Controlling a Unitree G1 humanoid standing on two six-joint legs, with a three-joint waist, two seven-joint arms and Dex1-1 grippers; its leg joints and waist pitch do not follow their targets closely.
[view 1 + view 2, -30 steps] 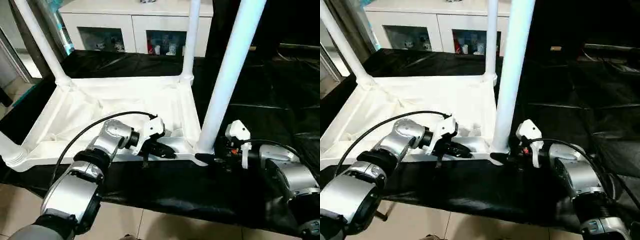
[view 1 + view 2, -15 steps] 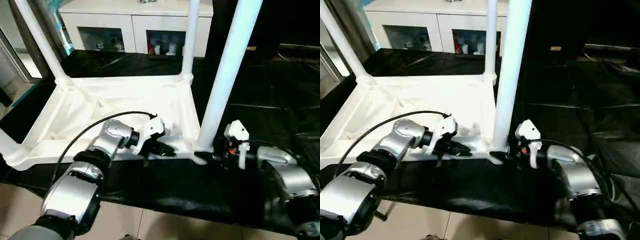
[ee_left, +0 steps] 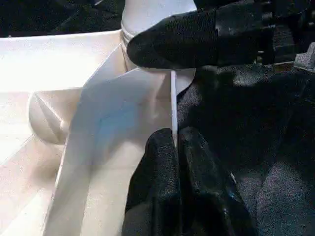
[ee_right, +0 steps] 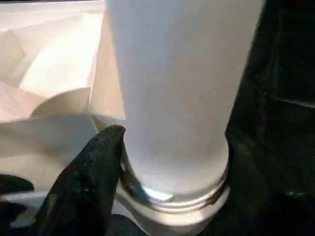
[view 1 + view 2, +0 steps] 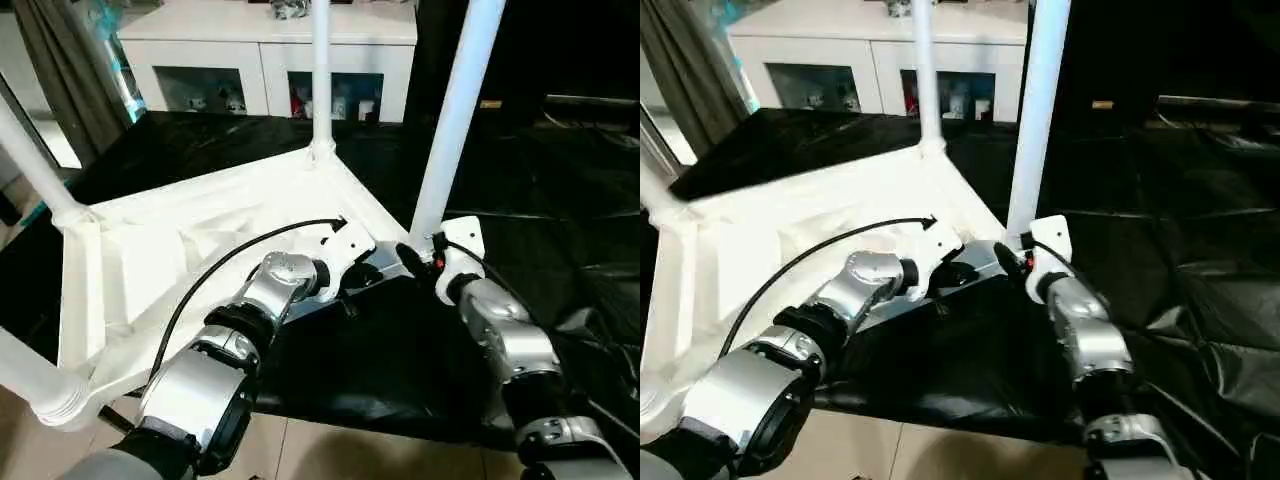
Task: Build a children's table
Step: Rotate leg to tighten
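Observation:
The children's table (image 5: pixel 180 260) lies upside down on the black-sheeted table, its four white legs pointing up. My left gripper (image 5: pixel 372 274) is shut on the thin rim of the top near the right front corner; the left wrist view shows both fingers (image 3: pixel 162 157) pinching that edge. My right gripper (image 5: pixel 415 258) holds the base of the near right leg (image 5: pixel 455 110) at its corner socket. One black finger (image 4: pixel 91 169) presses against the leg's collar (image 4: pixel 172 191); the other is on the opposite side, dark against the sheet.
The black sheet (image 5: pixel 400 380) covers the big table, which ends just in front of me above a tiled floor. A white cabinet (image 5: pixel 230 40) with glass doors stands behind. A grey curtain (image 5: pixel 60 70) hangs at the far left.
The white table has swung round on the sheet: its right front corner has moved away from me and the top now sits at an angle. Both grippers went with it. The camera shifted too.

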